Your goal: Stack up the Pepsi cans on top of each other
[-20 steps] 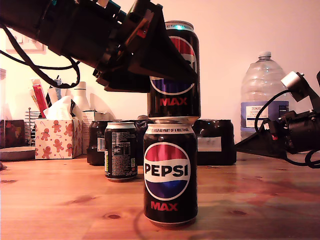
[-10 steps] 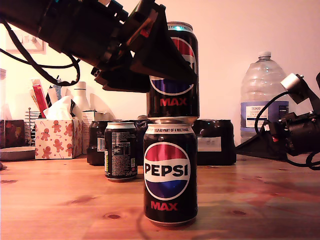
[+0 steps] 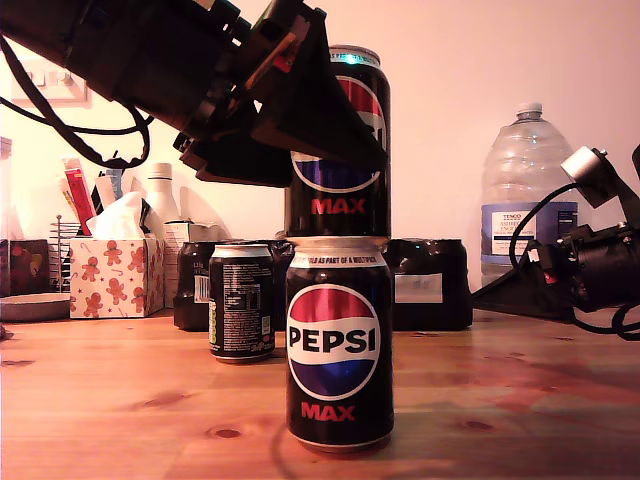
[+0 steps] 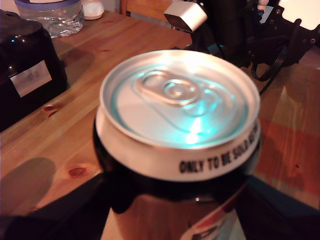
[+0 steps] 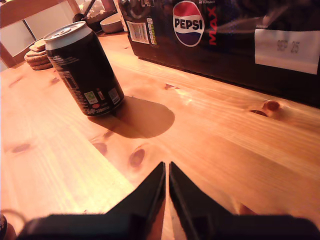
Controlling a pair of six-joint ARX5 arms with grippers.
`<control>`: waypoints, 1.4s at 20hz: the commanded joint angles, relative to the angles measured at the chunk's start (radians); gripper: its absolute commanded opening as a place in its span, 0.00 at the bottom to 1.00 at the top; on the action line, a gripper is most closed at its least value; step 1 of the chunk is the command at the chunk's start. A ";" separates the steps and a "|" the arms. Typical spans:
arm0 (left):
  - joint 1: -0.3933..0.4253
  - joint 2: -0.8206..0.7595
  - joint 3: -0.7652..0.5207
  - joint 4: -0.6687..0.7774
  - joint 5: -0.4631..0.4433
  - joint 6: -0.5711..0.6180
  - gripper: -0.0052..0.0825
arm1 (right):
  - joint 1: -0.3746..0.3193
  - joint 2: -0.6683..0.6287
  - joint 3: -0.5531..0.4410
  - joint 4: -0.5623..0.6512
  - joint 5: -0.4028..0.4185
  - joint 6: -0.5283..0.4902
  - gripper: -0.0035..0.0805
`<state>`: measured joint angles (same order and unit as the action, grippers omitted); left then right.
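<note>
- Reaching in from the exterior view's upper left, my first gripper (image 3: 335, 135) is clamped around the upper Pepsi can (image 3: 340, 150), its dark fingers (image 4: 60, 215) pressed to both sides of the can's black body below the silver top (image 4: 180, 102).
- Far left in the exterior view, a tissue box (image 3: 115, 275) with gingerbread figures stands on the wooden table (image 3: 130, 400).
- Left of centre and farther back, a third Pepsi can (image 3: 242, 300) stands upright alone, small print facing the camera; the second wrist view shows it too (image 5: 82, 67).
- At centre and nearest, the lower Pepsi can (image 3: 340, 345) stands upright, logo forward; the upper can sits directly over its rim, slightly off to the left, contact not clear.
- Behind them lies a black wrapped multipack (image 3: 430, 285).
- Farther right stands a clear water bottle (image 3: 525, 190).
- At the exterior view's right edge, low over the table, my second gripper (image 5: 166, 175) has its jaws pressed together, holding nothing.
</note>
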<state>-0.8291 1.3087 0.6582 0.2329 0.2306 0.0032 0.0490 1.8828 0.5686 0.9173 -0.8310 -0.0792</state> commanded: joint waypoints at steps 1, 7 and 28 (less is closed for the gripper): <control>-0.002 -0.008 -0.014 0.009 -0.016 -0.003 0.35 | 0.003 -0.010 0.003 -0.002 -0.005 0.000 0.03; -0.003 -0.008 -0.023 0.039 -0.057 -0.004 0.35 | 0.003 -0.010 0.003 -0.017 -0.005 0.000 0.03; -0.004 -0.008 -0.125 0.207 -0.056 0.005 0.35 | 0.010 -0.010 0.003 -0.026 -0.008 0.001 0.03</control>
<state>-0.8326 1.3087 0.5529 0.4500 0.1745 0.0010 0.0540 1.8828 0.5690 0.8886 -0.8314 -0.0792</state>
